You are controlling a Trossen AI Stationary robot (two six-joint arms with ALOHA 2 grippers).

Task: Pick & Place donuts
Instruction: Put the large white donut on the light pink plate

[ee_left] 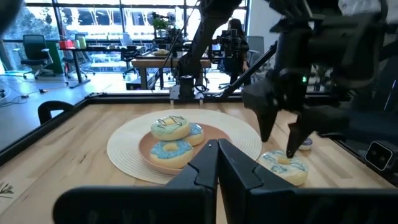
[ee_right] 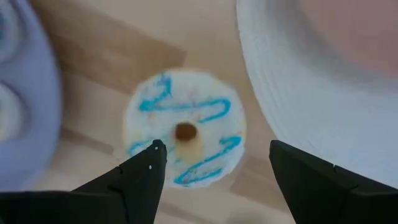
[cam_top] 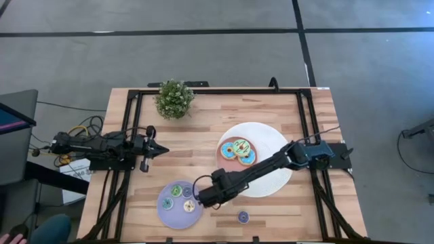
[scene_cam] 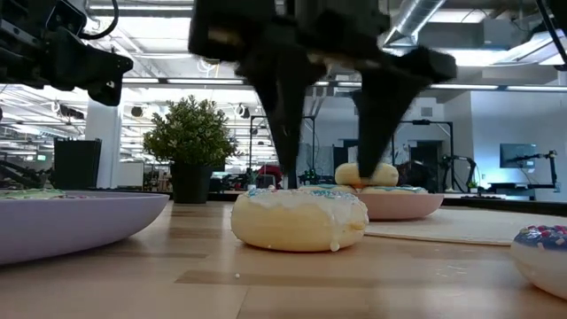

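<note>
High view shows three donuts point(cam_top: 238, 151) on the pink plate point(cam_top: 222, 153), small ones on the lavender plate point(cam_top: 166, 213), while the right gripper point(cam_top: 194, 195), fingers apart, hovers over a blue-iced donut point(ee_right: 184, 127) left on the table point(cam_top: 203, 129), another tiny donut point(cam_top: 243, 217) waiting near the table's front edge, and the left gripper point(cam_top: 163, 148), fingers together, idles at the left side.

Wooden table point(cam_top: 203, 146) fills frame centre. Directly on it: plant point(cam_top: 174, 98) upper left, white mat point(cam_top: 271, 146) centre-right, lavender plate point(cam_top: 178, 210) lower left, two donuts point(cam_top: 243, 217) bottom centre.

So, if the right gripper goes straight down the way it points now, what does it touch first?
Most likely the white donut with blue icing on the table: the open right gripper hangs directly above it, one finger on each side.
</note>
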